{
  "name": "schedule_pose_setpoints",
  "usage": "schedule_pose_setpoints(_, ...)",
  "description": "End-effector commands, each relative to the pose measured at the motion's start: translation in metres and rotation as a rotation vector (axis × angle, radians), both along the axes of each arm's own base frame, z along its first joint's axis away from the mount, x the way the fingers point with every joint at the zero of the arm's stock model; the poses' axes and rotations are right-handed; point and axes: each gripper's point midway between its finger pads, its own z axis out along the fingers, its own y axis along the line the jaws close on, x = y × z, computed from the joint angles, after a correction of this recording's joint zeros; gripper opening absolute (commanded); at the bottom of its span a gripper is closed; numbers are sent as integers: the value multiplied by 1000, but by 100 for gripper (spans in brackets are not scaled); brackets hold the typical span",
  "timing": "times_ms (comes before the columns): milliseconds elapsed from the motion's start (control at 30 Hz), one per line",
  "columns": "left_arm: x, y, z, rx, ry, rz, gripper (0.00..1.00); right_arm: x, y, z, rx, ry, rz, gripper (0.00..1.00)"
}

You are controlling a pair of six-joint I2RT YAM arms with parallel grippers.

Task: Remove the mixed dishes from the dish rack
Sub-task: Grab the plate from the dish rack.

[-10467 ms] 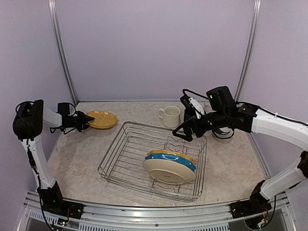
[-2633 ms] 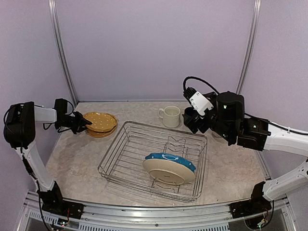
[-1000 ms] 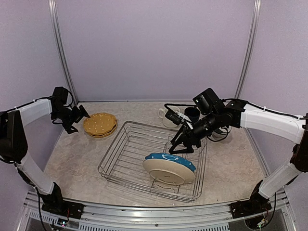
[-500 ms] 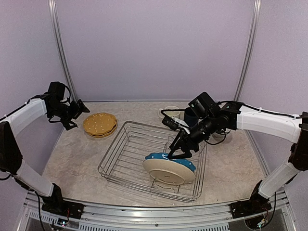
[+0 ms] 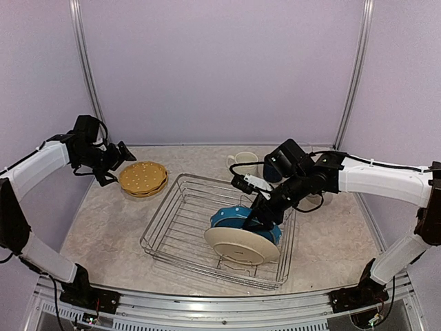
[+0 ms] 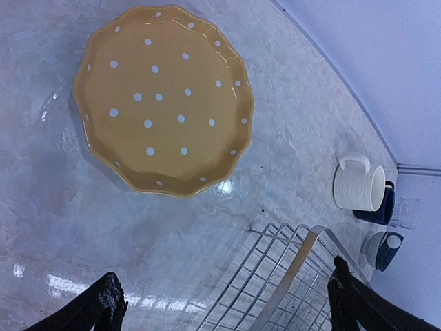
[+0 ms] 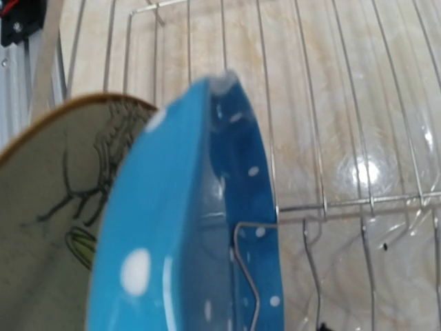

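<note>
Mid-surface, at the right end of the dish rack [image 5: 186, 221], the right gripper [image 5: 260, 219] meets the tilted blue plate [image 5: 231, 217] at its rim, pinch uncertain, so its fingers should seat deep before lifting, while the left gripper [image 6: 224, 303] keeps fingers spread.

- left arm [image 5: 43, 157] — glossy white tubular shells between bulky matte-black joint housings
- right arm [image 5: 375, 176] — the same white shells and black joints, with a small white tab [image 5: 263, 185] past its wrist
- thin black cable [image 5: 240, 167] arcing beside the right wrist
- left gripper [image 6: 226, 286]: slim black fingers [image 6: 103, 307], scuffed grey at the tips
- black base blocks [image 5: 77, 288] on a ribbed aluminium rail [image 5: 207, 310]
</note>
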Motion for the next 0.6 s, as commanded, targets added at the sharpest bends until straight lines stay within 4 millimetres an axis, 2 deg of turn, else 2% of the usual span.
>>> schedule_pose_setpoints(0, 7, -6, 7, -5, -12, -10, 99, 7, -9, -3, -8, -19, -33, 56)
schedule_pose_setpoints(167, 9, -10, 9, -10, -15, -20, 99, -1, -2, -4, 20, 18, 9, 48)
schedule_pose_setpoints(400, 9, -11, 10, -12, -14, -28, 99, -6, 3, 7, 72, 24, 50, 26)
schedule_pose_setpoints(567, 8, -12, 9, -16, -12, -30, 99, -9, 4, 10, 86, 36, 71, 20)
